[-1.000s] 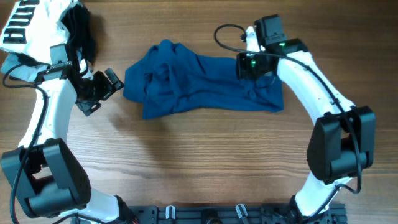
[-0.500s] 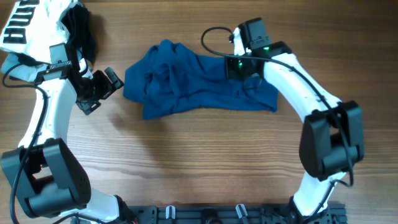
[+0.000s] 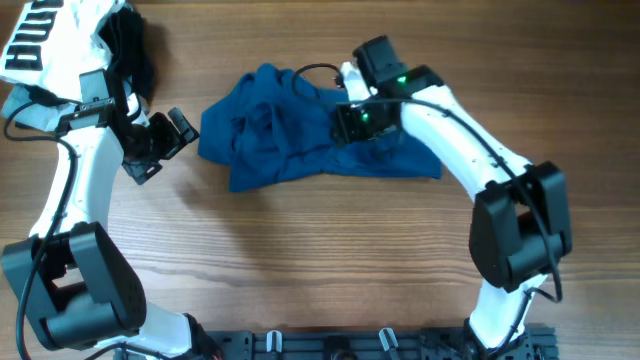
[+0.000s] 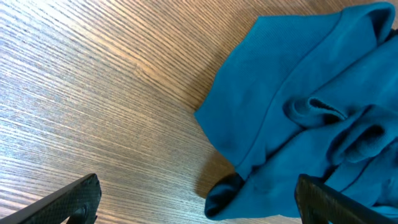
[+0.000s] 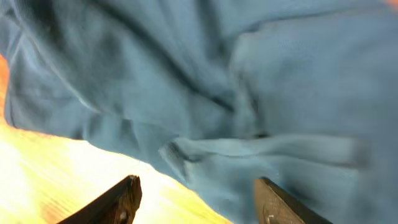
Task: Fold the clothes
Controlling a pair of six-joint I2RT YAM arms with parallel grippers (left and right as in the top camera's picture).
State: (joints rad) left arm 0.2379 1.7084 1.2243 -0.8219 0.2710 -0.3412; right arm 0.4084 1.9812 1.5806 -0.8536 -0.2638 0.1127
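The clothes [image 3: 290,140] are one deep-blue garment lying crumpled in a wide heap at the table's back middle. Over its right-centre hangs my right gripper [image 3: 345,122]. In the right wrist view its jaws stand apart, the right gripper [image 5: 199,202] open just above wrinkled blue cloth [image 5: 249,93] with nothing pinched. My left gripper [image 3: 172,148] hovers wide open just left of the garment's left edge. In the left wrist view a rolled corner of the cloth [image 4: 298,93] lies between the fingers of the left gripper [image 4: 199,206], untouched.
A white garment with black lettering [image 3: 45,35] and a black one [image 3: 135,50] are piled at the back left corner, behind my left arm. A dark rail [image 3: 330,345] runs along the front edge. Bare wood [image 3: 320,250] lies in front of the blue garment.
My right arm has swept left across the garment, carrying its right edge inward, and its jaws have gone from shut to open. The left arm has not moved.
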